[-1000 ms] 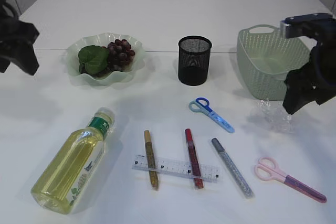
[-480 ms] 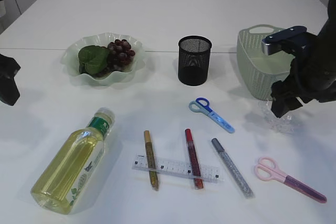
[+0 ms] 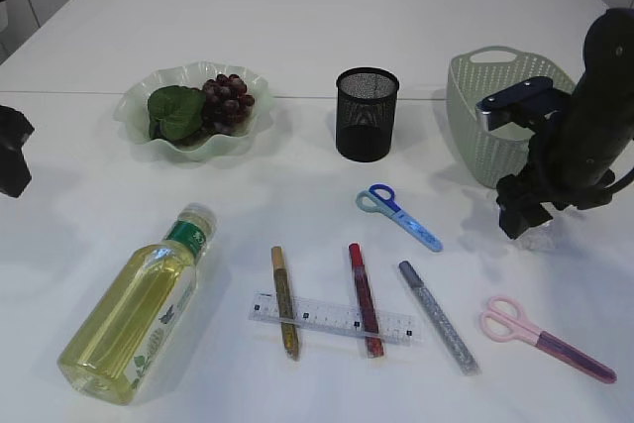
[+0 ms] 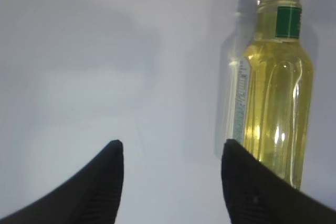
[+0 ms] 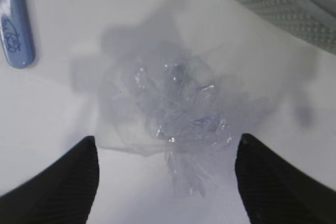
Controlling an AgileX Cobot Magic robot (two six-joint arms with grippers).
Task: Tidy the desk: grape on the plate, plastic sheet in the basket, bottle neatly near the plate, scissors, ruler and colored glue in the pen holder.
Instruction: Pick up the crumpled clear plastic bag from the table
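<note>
My right gripper (image 3: 519,219) is open and low over the crumpled clear plastic sheet (image 5: 173,103), which lies between its fingertips beside the green basket (image 3: 466,116). My left gripper (image 3: 12,151) is open and empty at the far left, with the yellow bottle (image 4: 275,93) lying to its right; the bottle (image 3: 139,309) lies on its side. Grapes (image 3: 228,98) sit on the green plate (image 3: 139,136). The black mesh pen holder (image 3: 367,114) stands in the middle. Blue scissors (image 3: 399,215), pink scissors (image 3: 545,339), the ruler (image 3: 332,316) and three glue sticks (image 3: 365,299) lie at the front.
The covered blade end of the blue scissors shows at the upper left of the right wrist view, and the basket's wall (image 5: 283,9) at the upper right. A green leaf (image 3: 176,111) lies on the plate beside the grapes.
My right gripper has come down and leftward from beside the basket to just over the plastic sheet. My left gripper has dropped lower at the far left edge.
</note>
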